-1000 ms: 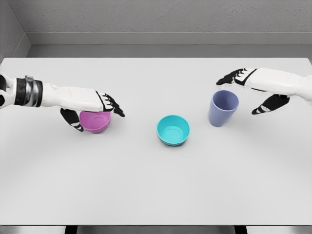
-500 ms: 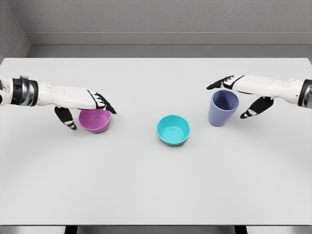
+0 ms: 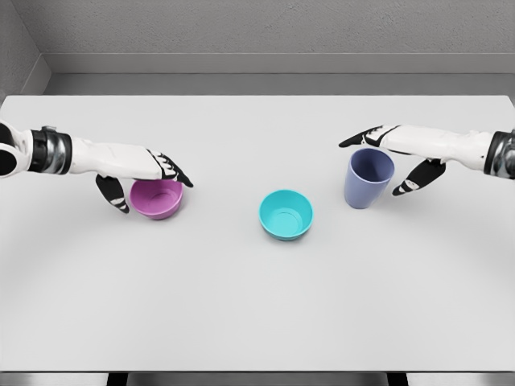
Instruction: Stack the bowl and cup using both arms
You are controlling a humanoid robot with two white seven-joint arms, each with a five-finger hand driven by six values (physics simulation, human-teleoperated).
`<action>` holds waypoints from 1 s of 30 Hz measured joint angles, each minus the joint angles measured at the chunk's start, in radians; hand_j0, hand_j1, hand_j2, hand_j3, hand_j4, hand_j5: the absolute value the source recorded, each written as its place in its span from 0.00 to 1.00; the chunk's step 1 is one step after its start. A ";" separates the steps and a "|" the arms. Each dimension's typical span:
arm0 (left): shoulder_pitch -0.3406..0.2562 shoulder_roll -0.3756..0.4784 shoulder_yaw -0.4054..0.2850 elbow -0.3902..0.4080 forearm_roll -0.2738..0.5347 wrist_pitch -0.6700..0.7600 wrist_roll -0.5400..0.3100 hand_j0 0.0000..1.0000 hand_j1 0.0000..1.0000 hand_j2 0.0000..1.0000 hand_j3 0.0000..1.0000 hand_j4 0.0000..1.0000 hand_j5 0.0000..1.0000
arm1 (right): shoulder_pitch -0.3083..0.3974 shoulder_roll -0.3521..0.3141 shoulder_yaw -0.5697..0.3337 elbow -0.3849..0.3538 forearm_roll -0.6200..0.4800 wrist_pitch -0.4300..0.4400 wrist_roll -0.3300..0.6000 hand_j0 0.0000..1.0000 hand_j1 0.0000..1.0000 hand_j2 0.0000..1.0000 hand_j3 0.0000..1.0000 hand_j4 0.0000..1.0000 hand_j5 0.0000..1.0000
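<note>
A purple bowl (image 3: 158,201) sits on the left of the white table (image 3: 257,305). My left hand (image 3: 151,193) straddles it, open: the fingers (image 3: 172,170) reach over its far rim and the thumb (image 3: 113,194) hangs by its left side, and I cannot see a firm grip. In the middle of the table sits a teal bowl (image 3: 286,215), untouched. A blue-violet cup (image 3: 368,178) stands upright to its right. My right hand (image 3: 372,167) brackets it, open, with the fingers (image 3: 361,137) behind the rim and the thumb (image 3: 412,182) off its right side.
The table's far edge runs along a grey wall at the top. Its near edge crosses the bottom of the view. Nothing else stands on the table.
My right hand has moved left, bringing fingers and thumb to either side of the cup. The left hand shifted slightly back over the purple bowl. The bowls and cup have not moved.
</note>
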 measured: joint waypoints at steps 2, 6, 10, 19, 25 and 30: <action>0.000 0.000 0.000 -0.001 -0.001 0.000 0.000 1.00 1.00 1.00 1.00 1.00 1.00 | 0.000 0.003 0.002 0.004 0.001 0.000 0.000 1.00 1.00 1.00 1.00 1.00 1.00; 0.000 -0.006 -0.001 -0.004 -0.009 0.000 0.000 1.00 1.00 1.00 1.00 1.00 1.00 | 0.000 0.006 0.003 0.010 0.001 0.000 0.000 1.00 1.00 1.00 1.00 1.00 1.00; 0.002 -0.008 0.000 -0.007 -0.033 0.000 0.000 1.00 1.00 1.00 1.00 1.00 1.00 | 0.000 0.012 0.004 0.018 0.002 0.000 0.000 1.00 1.00 1.00 1.00 1.00 1.00; 0.006 -0.010 0.000 -0.006 -0.049 0.000 0.000 1.00 1.00 1.00 1.00 1.00 1.00 | -0.008 0.023 0.011 0.029 0.004 0.000 0.000 1.00 1.00 1.00 1.00 1.00 1.00; 0.011 -0.019 0.001 -0.001 -0.051 0.000 0.000 1.00 1.00 1.00 1.00 1.00 1.00 | -0.008 0.027 0.012 0.031 0.005 0.001 0.000 1.00 1.00 1.00 1.00 1.00 1.00; 0.014 -0.022 0.002 -0.004 -0.051 0.000 0.000 1.00 1.00 1.00 1.00 1.00 1.00 | -0.008 0.028 0.016 0.031 0.005 0.001 -0.001 1.00 1.00 1.00 1.00 1.00 1.00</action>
